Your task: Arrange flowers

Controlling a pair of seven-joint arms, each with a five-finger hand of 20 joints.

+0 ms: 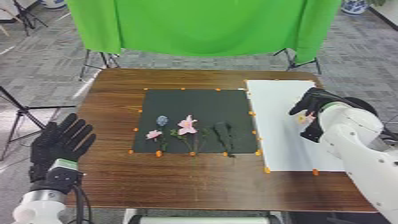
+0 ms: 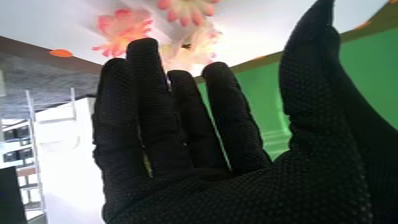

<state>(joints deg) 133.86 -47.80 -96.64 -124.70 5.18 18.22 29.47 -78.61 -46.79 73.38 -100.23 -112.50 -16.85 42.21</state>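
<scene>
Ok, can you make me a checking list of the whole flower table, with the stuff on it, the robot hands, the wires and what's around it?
Surface: brown table with a black mat and a white sheet on it.
Job's things: blue flower, two pink flowers and a dark plant on the mat; pink-tipped flowers on the sheet.
Clutter: small orange bits along the mat and sheet edges.
Robot hands: left robot hand open at the table's left edge; right robot hand open by the pink-tipped flowers.
Cables: black ones beside the left wrist.
Surroundings: green cloth beyond the table, black stands, grey floor.
</scene>
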